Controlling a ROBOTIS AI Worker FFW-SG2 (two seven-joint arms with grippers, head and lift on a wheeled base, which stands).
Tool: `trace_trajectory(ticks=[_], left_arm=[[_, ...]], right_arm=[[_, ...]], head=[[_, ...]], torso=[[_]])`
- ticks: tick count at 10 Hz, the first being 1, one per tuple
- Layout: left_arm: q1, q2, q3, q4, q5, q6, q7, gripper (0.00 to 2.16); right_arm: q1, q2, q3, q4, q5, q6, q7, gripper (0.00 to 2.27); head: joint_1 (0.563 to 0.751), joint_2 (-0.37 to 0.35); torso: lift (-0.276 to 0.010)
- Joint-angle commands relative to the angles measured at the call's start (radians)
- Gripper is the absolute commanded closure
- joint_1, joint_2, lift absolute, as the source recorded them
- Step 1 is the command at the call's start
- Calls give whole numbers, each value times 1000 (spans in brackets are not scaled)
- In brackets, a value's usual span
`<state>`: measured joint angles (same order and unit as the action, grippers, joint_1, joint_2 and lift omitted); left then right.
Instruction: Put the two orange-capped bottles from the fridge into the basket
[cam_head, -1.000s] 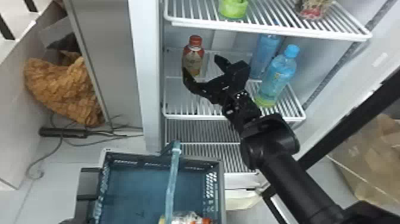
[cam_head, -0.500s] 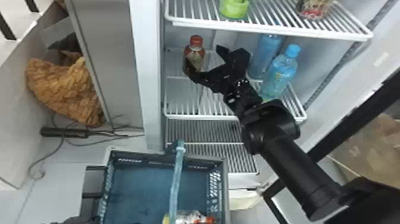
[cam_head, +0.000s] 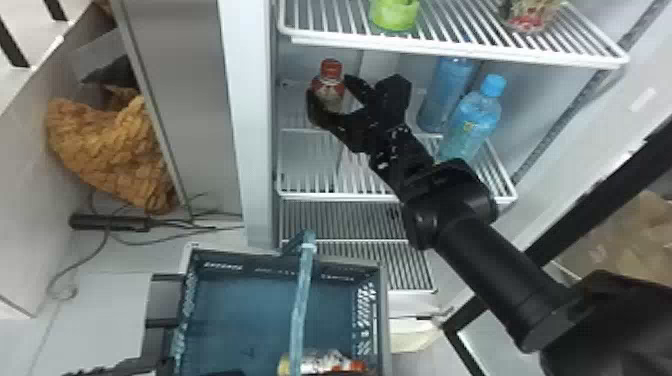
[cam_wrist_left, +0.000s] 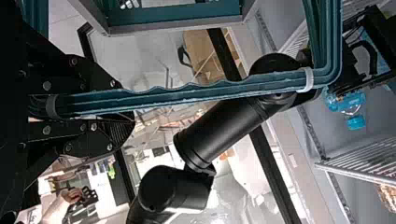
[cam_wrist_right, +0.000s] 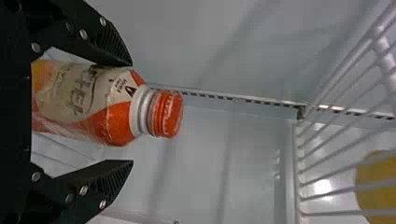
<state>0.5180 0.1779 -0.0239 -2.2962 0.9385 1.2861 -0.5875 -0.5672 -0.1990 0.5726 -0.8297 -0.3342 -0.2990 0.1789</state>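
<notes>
In the head view my right gripper (cam_head: 329, 86) is inside the fridge, its fingers on either side of an orange-capped bottle (cam_head: 331, 70) standing on the middle shelf. From the right wrist view, the bottle (cam_wrist_right: 88, 102) lies between the spread fingers of my right gripper (cam_wrist_right: 131, 112), close against one finger, with a gap to the other. My left gripper (cam_wrist_left: 126, 106) is shut on the blue basket handle (cam_wrist_left: 196, 92) in the left wrist view. The basket (cam_head: 384, 310) stands low before the fridge, with a white item with an orange end (cam_head: 330, 362) inside.
Two blue bottles (cam_head: 475, 120) stand right of my right gripper. Above runs the upper shelf's front edge (cam_head: 450, 51), holding a green container (cam_head: 395, 14). The fridge's side wall (cam_head: 252, 125) is at left, its open door's dark frame (cam_head: 585, 215) at right.
My right gripper has moved left and deeper into the fridge, so its fingers now flank the orange-capped bottle. The basket has shifted slightly right in the head view.
</notes>
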Motion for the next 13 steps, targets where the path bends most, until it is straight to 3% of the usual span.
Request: trace_trajectory(ticks=[1,4,7,9,12,13], left_arm=[[0,0,0,0,1,0,0,1202],[2,0,2,0,1,-5,0,1202],[12,0,8,0,3,-5,-2,1202],[17,3,12,0,3,-5,-3,1202],[27,5,18,-2,5,-7,-3,1202],[29,6,20,-5,5,-7,-5,1202]], right_arm=[[-2,1,6,11,-31,9,-1,863],[3,0,6,-3,-53,12,1,874],[47,0,-2,-50,-148,-20,8,875],[84,-4,-14,-99,-144,-47,13,875],[179,-4,-66,-222,-79,-50,11,875],[246,-7,-144,-352,13,14,11,875]], head=[[695,-149],[695,-152],[695,-147],[695,-145],[695,-133],[695,-128]], torso=[[-235],[-235],[-235],[-235],[-235],[-235]])
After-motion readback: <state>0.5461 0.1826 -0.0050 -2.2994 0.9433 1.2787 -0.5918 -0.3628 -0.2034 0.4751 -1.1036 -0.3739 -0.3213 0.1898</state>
